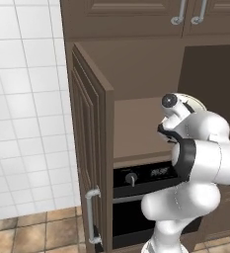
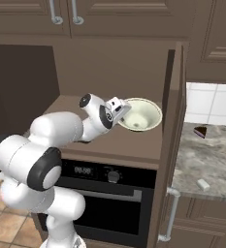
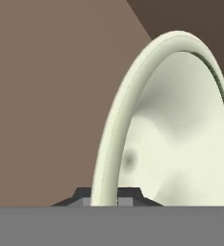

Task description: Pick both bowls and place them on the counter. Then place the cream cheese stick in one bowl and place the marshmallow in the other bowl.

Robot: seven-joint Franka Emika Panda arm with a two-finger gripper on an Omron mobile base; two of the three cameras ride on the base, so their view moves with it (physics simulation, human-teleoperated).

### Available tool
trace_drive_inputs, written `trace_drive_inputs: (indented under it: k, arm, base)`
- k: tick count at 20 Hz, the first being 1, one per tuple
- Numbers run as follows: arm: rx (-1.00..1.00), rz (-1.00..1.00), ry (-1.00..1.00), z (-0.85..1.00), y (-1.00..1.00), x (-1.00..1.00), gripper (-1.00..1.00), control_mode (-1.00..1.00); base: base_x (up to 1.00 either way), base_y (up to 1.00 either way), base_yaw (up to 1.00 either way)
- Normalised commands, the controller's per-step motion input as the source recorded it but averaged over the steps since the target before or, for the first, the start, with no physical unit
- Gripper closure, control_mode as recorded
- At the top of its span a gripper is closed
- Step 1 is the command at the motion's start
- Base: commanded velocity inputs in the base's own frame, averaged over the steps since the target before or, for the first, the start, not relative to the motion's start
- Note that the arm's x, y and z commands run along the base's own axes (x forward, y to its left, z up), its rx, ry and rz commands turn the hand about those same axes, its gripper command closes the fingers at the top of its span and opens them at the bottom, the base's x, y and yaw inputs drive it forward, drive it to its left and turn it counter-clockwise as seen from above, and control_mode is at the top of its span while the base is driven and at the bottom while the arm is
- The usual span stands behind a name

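A pale cream glossy bowl (image 2: 142,115) sits inside the open cabinet, over the brown shelf (image 2: 129,143), tipped a little toward the camera. My gripper (image 2: 121,112) is at its left rim and is shut on it. In the hand view the bowl's rim (image 3: 114,144) runs down between the two dark fingertips (image 3: 84,196), one on each side of it. From the left base view a sliver of the bowl (image 1: 196,103) shows behind my wrist. On the marbled counter (image 2: 209,155) to the right lies the small white marshmallow (image 2: 203,184). The cream cheese stick is out of view.
The cabinet's open doors stand on both sides, the left door (image 1: 89,148) and the right door (image 2: 175,135). A dark cake slice (image 2: 200,131) rests at the counter's back. Below the shelf is a black oven (image 2: 109,177).
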Motion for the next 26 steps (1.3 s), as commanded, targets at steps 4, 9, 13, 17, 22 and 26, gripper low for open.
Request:
trace_drive_inputs:
  k: [4, 9, 13, 17, 22, 26]
  arm:
    - [0.00, 0.00, -0.05, 0.00, 0.03, -0.78, 1.00, -1.00]
    - [0.00, 0.00, 0.00, 0.10, 0.20, -0.87, 1.00, -1.00]
    - [0.00, 0.00, 0.02, 0.37, 0.38, -0.74, 1.00, -1.00]
    - [0.00, 0.01, 0.08, 0.53, 0.28, -0.60, 1.00, -1.00]
    - [0.00, 0.04, 0.06, 0.34, 0.16, -0.65, 1.00, -1.00]
    - [0.00, 0.07, 0.02, 0.29, 0.00, -0.70, 1.00, -1.00]
  base:
    - [0.00, 0.00, 0.00]
    - [0.00, 0.00, 0.00]
    - [0.00, 0.00, 0.00]
    - [0.00, 0.00, 0.00]
    - [0.00, 0.00, 0.00]
    - [0.00, 0.00, 0.00]
